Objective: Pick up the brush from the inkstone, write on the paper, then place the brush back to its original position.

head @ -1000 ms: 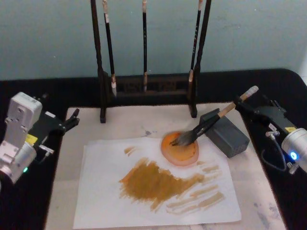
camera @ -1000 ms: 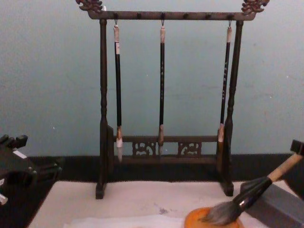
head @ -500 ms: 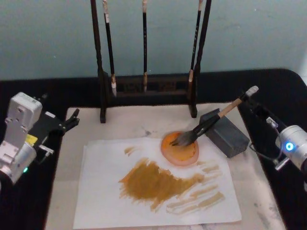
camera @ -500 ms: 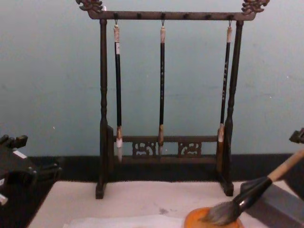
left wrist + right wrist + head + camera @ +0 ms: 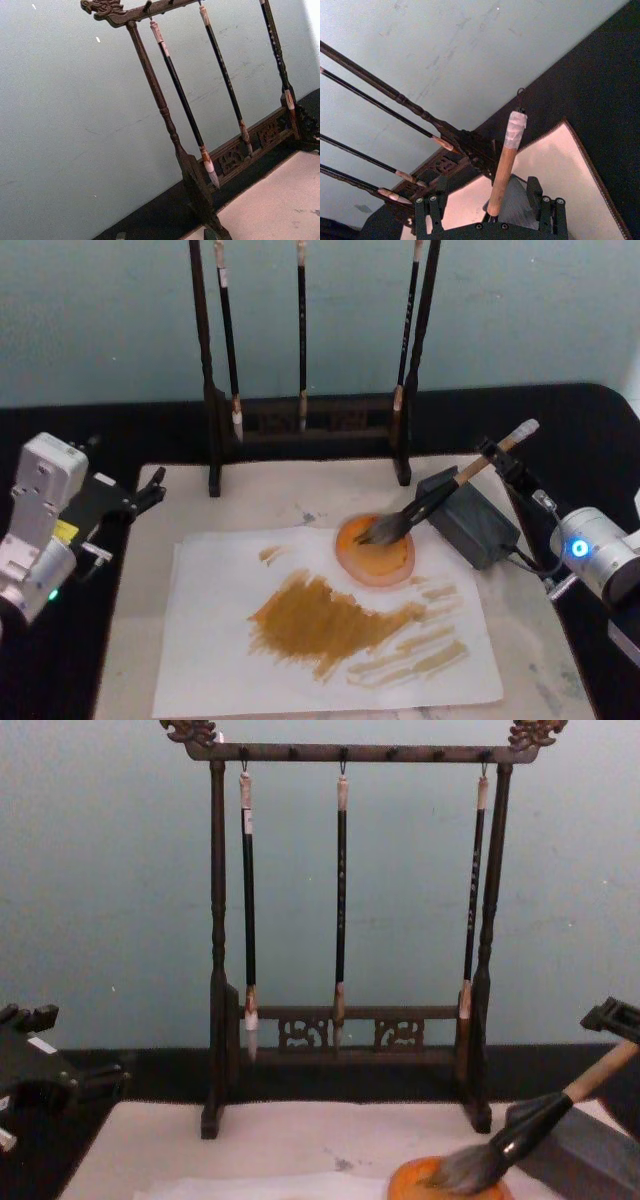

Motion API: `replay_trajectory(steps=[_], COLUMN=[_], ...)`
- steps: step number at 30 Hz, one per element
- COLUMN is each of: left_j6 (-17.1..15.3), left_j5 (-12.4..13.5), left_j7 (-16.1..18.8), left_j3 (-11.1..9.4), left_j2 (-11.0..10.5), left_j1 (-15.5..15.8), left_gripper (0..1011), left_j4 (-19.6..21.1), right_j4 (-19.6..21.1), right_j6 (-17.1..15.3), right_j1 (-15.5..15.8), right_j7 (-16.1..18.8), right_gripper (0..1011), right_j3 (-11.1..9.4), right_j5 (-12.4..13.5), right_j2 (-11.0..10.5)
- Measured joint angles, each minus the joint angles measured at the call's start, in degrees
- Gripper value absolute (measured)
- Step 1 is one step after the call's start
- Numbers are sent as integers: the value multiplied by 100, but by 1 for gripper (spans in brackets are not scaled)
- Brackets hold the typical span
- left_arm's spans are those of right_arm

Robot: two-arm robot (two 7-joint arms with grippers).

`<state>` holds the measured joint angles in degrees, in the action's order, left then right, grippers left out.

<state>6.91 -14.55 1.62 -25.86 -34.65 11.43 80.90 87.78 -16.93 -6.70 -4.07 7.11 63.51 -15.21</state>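
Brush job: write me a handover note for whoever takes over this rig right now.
The right tool is open, one finger on either side of the brush near the top of its tan handle, not yet closed on it.
The left tool is parked left of the paper.
The brush tuft sits in the orange inkstone, and the shaft leans on the grey block.
The paper carries ochre strokes, but I cannot tell if they are from this run.
Left to do: grip, lift, write, then return the brush to the inkstone.

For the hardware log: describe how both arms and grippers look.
Left gripper: black fingers on a white boxy housing with a yellow label and green light. Right gripper: black fingers, silver rounded wrist with a glowing blue light and looping black cable.
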Motion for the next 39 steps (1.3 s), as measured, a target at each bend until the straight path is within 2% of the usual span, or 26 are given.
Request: replay_trajectory(steps=[18,39], left_j6=[0,0], left_j5=[0,0], left_j7=[0,0], left_j3=[0,0], left_j2=[0,0], left_j1=[0,0], left_gripper=[1010,1010], left_j4=[0,0], right_j4=[118,123], right_j6=[-47,242], right_j1=[-52,-53], right_j7=[-420,-626], right_gripper=[1000,1000], right_j3=[248,468], right_j5=[118,330], right_j2=[-187,-320])
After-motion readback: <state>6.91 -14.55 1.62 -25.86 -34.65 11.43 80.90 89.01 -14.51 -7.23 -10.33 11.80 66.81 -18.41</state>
